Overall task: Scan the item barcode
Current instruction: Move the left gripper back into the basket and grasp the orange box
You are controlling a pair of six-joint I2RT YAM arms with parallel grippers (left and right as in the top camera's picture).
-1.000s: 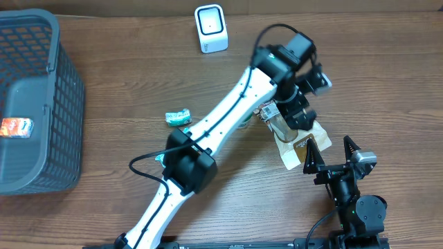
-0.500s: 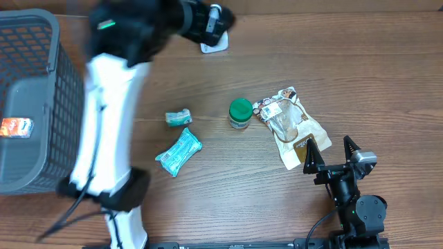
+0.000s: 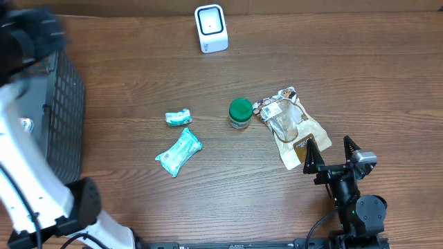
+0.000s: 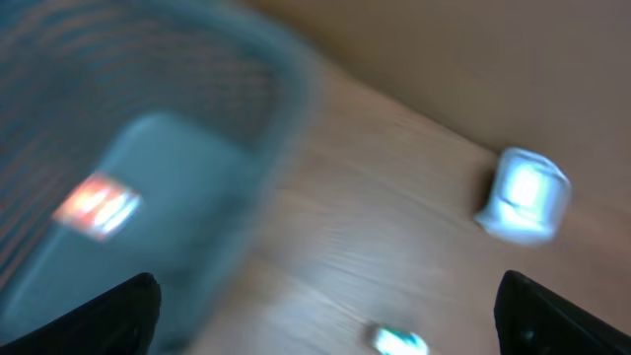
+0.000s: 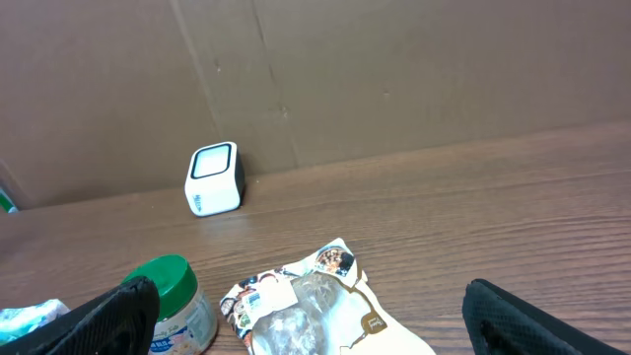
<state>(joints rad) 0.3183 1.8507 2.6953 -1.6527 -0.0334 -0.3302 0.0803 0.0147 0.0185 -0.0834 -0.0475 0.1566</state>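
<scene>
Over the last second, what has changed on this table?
The left pincer swung leftward from the brown snack pouch, past the white scanner, to above the dark grey mesh basket, open and empty. Pouch, green-lidded jar, teal packets, scanner and right pincer stayed put.

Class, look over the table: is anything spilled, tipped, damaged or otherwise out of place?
Nothing stands out. The green-lidded jar stands upright. The snack pouch beside it, the large teal packet and the small teal packet lie on the wood with nothing spilled. The white scanner stands at the far edge.
</scene>
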